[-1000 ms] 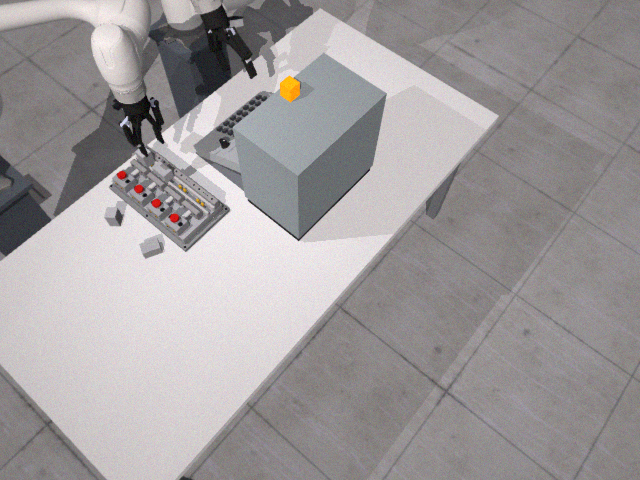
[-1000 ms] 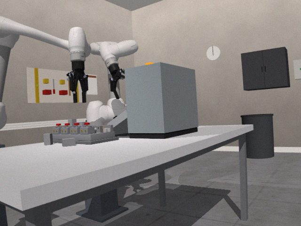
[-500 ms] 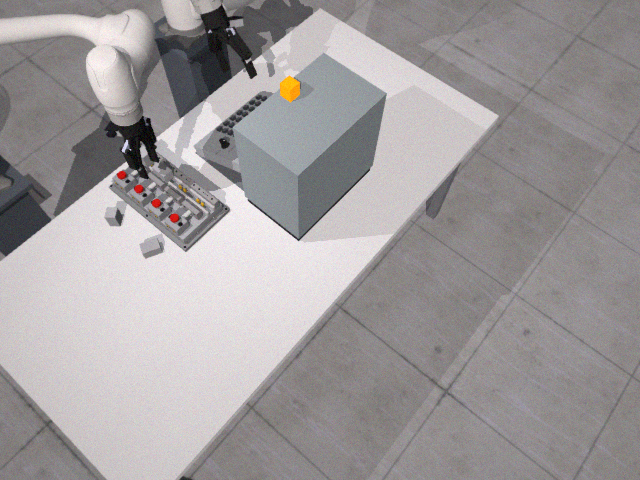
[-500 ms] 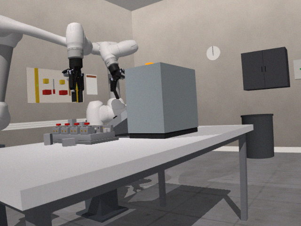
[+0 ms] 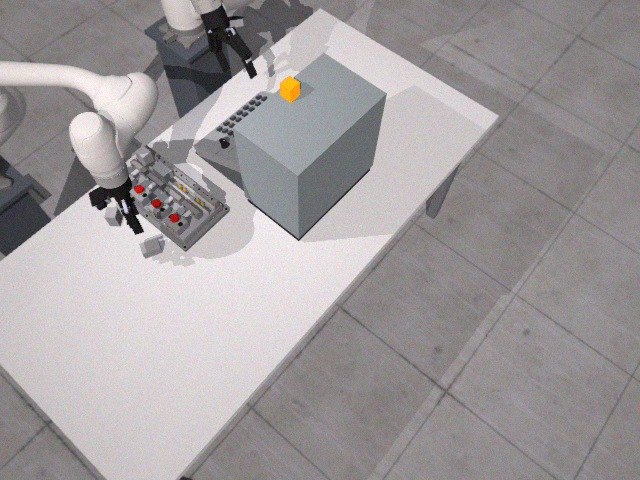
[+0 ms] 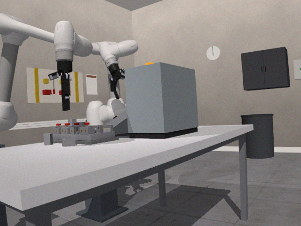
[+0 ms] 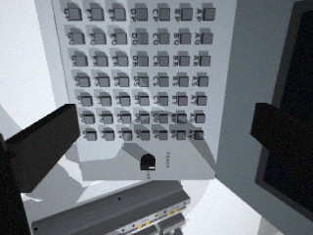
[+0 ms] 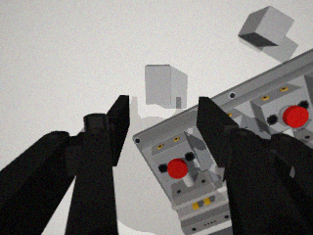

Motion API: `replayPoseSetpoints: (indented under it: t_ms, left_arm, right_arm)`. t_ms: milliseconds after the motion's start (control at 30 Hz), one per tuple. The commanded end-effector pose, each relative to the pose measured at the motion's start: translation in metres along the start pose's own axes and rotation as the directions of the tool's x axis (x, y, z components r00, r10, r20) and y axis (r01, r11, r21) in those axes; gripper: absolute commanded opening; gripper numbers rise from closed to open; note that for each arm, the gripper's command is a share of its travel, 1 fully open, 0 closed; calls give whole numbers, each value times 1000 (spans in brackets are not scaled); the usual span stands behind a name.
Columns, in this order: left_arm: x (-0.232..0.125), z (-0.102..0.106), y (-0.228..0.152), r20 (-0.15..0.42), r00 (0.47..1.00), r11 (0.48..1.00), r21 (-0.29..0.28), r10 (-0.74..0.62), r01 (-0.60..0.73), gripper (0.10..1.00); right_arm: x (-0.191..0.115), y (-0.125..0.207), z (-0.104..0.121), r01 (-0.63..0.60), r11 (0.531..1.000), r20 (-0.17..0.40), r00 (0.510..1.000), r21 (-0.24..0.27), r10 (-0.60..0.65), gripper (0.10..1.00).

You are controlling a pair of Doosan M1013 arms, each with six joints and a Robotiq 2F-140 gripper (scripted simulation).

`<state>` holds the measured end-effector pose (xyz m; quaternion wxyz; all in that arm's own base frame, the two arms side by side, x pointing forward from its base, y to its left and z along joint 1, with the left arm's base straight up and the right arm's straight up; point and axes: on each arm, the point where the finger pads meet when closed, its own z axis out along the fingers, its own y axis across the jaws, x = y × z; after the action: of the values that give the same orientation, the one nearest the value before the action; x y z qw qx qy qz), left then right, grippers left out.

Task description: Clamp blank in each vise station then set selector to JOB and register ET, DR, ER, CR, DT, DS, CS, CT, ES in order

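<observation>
My right gripper (image 5: 135, 228) (image 6: 65, 109) (image 8: 163, 111) is part-open and empty, high above the vise fixture's outer side. Two grey blanks lie on the table beside the fixture: one blank (image 5: 112, 215) (image 6: 48, 139) and another blank (image 5: 151, 246) (image 6: 68, 142). Grey blocks sit in the two stations at the fixture's far left end, one a block (image 5: 161, 170); the other two stations look empty. Red valve knobs (image 5: 174, 217) (image 8: 177, 168) top the stations. My left gripper (image 5: 238, 72) (image 7: 165, 119) is open above the key panel (image 7: 108, 164). No key looks lit. The selector (image 5: 223, 142) (image 7: 148, 162) direction is unclear.
The grey-blue cabinet (image 5: 336, 144) (image 6: 146, 102) stands right of the key panel, with a bright amber lamp (image 5: 290, 88) (image 6: 149, 63) on top. The vise fixture (image 5: 206, 227) lies left of the panel, near the table's arm-side edge.
</observation>
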<state>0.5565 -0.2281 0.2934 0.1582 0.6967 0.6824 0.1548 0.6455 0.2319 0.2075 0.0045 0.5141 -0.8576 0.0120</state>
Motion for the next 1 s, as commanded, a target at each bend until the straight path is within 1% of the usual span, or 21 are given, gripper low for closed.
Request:
replayPoseSetpoints:
  t_ms: [0, 33, 67, 400, 500, 733, 967]
  left_arm:
    - [0, 0, 0, 0, 1000, 1000, -1, 0, 0, 1000]
    - [0, 0, 0, 0, 1000, 1000, -1, 0, 0, 1000]
    - [0, 0, 0, 0, 1000, 1000, -1, 0, 0, 1000]
    - [0, 0, 0, 0, 1000, 1000, -1, 0, 0, 1000]
    - [0, 0, 0, 0, 1000, 1000, -1, 0, 0, 1000]
    - [0, 0, 0, 0, 1000, 1000, -1, 0, 0, 1000]
    - [0, 0, 0, 0, 1000, 1000, -1, 0, 0, 1000]
  right_arm:
    - [-3, -4, 69, 36, 999, 22, 999, -14, -36, 460]
    - [-3, -4, 85, 36, 999, 22, 999, -14, -36, 460]
    - [-3, -4, 88, 36, 999, 22, 999, -14, -36, 460]
    - [-3, -4, 92, 36, 999, 22, 999, -14, -36, 460]
    - [-3, -4, 99, 36, 999, 22, 999, -14, -36, 460]
    - [-4, -4, 123, 36, 999, 22, 999, -14, -35, 460]
    - [-4, -3, 130, 36, 999, 22, 999, -14, -35, 460]
